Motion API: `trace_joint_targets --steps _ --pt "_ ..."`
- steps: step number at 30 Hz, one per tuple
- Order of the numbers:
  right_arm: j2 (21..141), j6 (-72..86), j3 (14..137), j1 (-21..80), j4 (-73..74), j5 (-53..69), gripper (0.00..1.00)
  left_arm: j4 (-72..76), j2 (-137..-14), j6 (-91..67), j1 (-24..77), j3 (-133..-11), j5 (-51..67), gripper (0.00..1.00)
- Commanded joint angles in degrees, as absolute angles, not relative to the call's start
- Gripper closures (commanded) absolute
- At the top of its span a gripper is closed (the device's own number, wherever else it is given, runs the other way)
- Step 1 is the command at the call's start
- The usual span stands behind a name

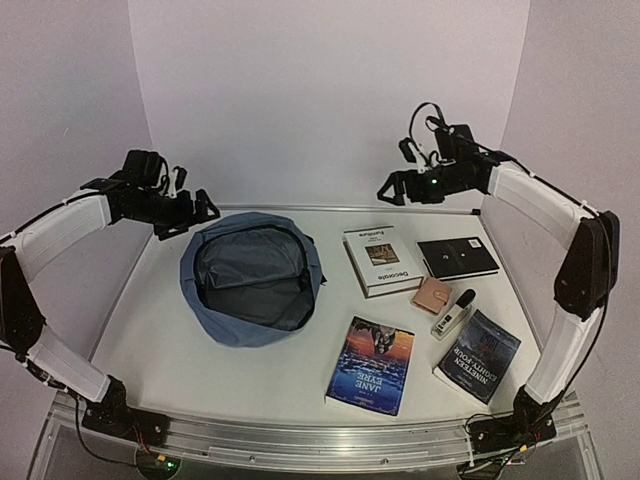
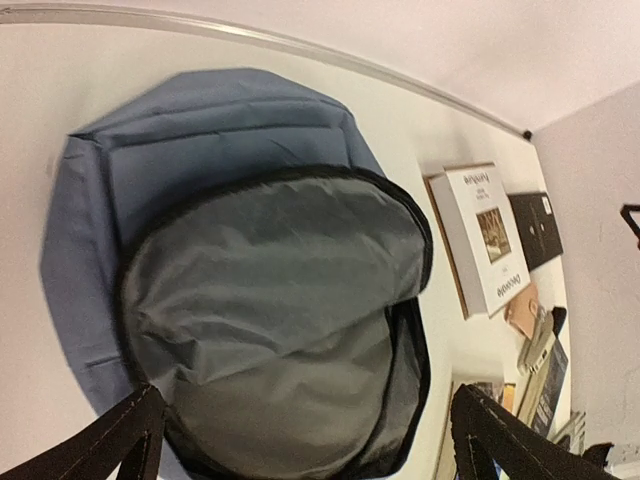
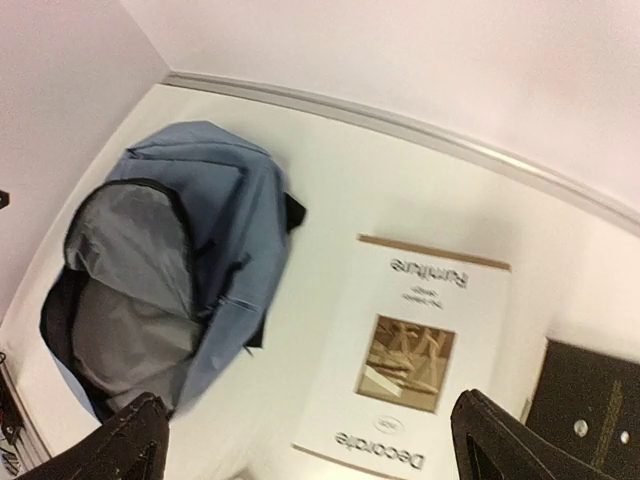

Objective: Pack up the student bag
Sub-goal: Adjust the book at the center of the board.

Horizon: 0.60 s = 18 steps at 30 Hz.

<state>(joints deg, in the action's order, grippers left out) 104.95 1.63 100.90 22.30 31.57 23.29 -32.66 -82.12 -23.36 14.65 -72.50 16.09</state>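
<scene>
The student bag lies flat on the left side of the white counter, zipped open, its gray inside showing; the left end effector hangs by its far left edge, fingers spread wide, holding nothing. The right end effector hangs high at the far right, spread wide and empty too; the white Decorate book lies just right of the bag.
</scene>
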Motion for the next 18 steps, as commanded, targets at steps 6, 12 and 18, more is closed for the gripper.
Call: trace_joint_targets --steps 6,12,18 --pt "105.0 -10.9 91.5 13.3 41.5 22.9 0.02 -24.9 -86.6 -22.3 20.3 -67.9 26.3 0.00" --pt "109.7 -15.0 92.4 13.3 47.6 23.0 0.02 -23.2 -90.8 -23.2 20.8 -69.6 29.2 0.00" --pt "111.3 -15.6 93.4 13.1 51.4 24.3 0.02 -25.5 -93.2 -27.2 20.7 -71.7 26.6 0.00"
